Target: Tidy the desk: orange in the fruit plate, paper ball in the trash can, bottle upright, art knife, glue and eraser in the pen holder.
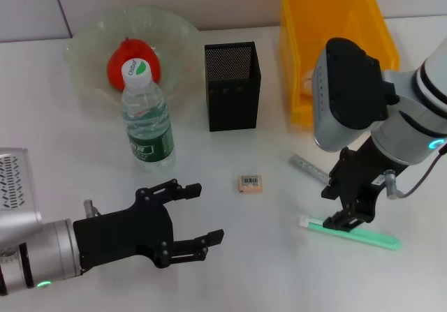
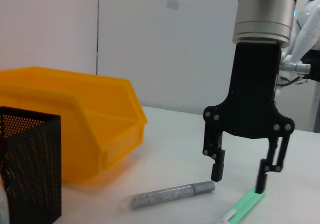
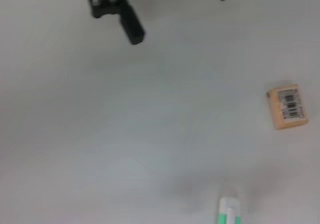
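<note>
Down low on the right side of the white surface (image 1: 230, 256), right hand (image 1: 344, 211) poised over the green-and-white art knife (image 1: 377, 237), fingers apart and clear of its white-capped end, one fingertip (image 2: 260, 183) touching or nearly touching the green body (cannot tell which), nothing gripped. Seen from the left wrist view, same hand (image 2: 239, 176) hanging straight down, jaws spread, green knife (image 2: 243, 206) under the far finger and the grey speckled glue stick (image 2: 172, 194) lying flat just beside the near finger.

Lying on the surface between yellow bin and knife in the head view, slim grey glue stick (image 1: 308, 168), partly hidden by the right arm. Near the middle, small tan eraser with a barcode label (image 1: 250, 183), flat, well apart from both hands; visible also in the right wrist view (image 3: 287, 106), along with the white tip of the knife (image 3: 229, 211).

Behind the eraser, black mesh pen holder (image 1: 232, 86), upright, contents not discernible. Beside it, toward the right, yellow plastic bin (image 1: 335, 19) (something pale inside, too hidden to name). At rear left, clear glass fruit plate (image 1: 91, 40) holding the orange-red round fruit (image 1: 129, 57); in front of it, clear plastic water bottle with white cap and green label (image 1: 147, 116), standing upright.

Front left, left hand (image 1: 194, 221), black, low over the surface, fingers wide open, holding nothing, pointing toward the middle.
</note>
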Robot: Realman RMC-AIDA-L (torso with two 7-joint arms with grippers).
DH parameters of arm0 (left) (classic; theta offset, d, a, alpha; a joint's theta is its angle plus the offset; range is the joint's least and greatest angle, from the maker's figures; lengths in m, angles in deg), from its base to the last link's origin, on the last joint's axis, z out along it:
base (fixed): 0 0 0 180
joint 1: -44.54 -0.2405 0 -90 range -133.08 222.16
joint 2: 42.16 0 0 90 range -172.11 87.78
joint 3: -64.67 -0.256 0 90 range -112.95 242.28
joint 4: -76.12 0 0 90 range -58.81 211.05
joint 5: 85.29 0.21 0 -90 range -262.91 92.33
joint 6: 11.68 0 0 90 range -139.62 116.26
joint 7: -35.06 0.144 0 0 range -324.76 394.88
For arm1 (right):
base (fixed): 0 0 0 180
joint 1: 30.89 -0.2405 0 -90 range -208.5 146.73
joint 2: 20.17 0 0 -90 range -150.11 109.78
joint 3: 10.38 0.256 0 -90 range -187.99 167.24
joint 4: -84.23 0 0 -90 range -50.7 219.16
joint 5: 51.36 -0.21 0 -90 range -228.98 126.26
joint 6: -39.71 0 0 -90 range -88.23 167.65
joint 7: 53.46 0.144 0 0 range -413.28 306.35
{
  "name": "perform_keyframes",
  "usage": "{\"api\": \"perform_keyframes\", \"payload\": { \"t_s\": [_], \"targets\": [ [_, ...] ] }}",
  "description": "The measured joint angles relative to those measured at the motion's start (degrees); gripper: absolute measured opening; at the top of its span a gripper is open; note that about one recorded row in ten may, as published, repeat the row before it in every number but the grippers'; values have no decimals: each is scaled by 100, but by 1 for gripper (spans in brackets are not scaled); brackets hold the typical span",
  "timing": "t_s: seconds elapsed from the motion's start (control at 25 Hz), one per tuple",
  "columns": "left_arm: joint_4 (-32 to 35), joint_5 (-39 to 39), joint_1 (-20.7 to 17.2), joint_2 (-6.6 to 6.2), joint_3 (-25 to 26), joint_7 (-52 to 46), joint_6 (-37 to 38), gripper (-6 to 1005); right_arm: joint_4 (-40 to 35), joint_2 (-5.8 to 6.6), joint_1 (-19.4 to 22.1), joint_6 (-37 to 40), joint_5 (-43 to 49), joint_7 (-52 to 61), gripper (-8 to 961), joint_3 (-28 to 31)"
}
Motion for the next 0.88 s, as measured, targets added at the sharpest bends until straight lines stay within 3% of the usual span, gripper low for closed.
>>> {"api": "perform_keyframes", "payload": {
  "t_s": [0.24, 0.88],
  "targets": [
    [-1, 0, 10, -10, 9, -1, -5, 841, 32, 0, -9, -66, 23, 258, 453, -244],
    [-1, 1, 3, -6, 11, 6, -14, 841, 55, -16, 146, -564, 162, 845, 453, -895]
  ]
}}
